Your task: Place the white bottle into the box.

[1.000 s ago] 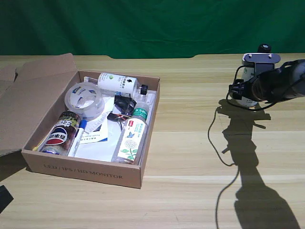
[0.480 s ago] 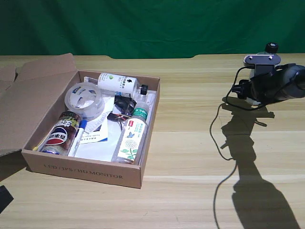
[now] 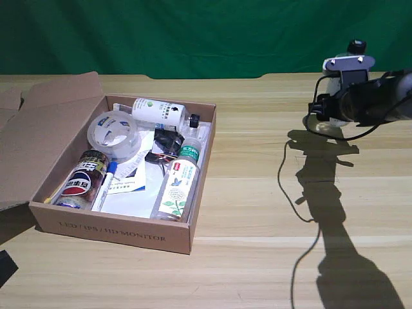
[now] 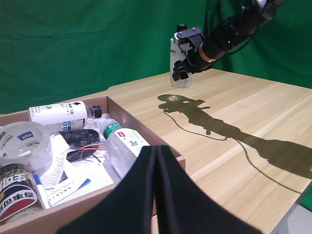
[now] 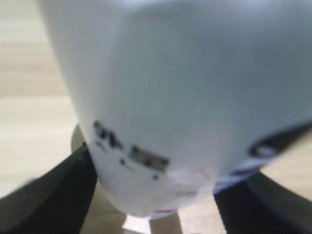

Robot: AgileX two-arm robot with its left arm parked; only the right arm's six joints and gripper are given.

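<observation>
The right gripper is closed on the white bottle and holds it above the table, far right of the box in the exterior view, so carrying it leftward over the box comes next.

Bright, hard light throws a sharp dark shadow of the arm across the bench toward the exterior view's lower right. The backdrop stays dim green. In the right wrist view the white bottle is badly blurred, too close to focus.
</observation>
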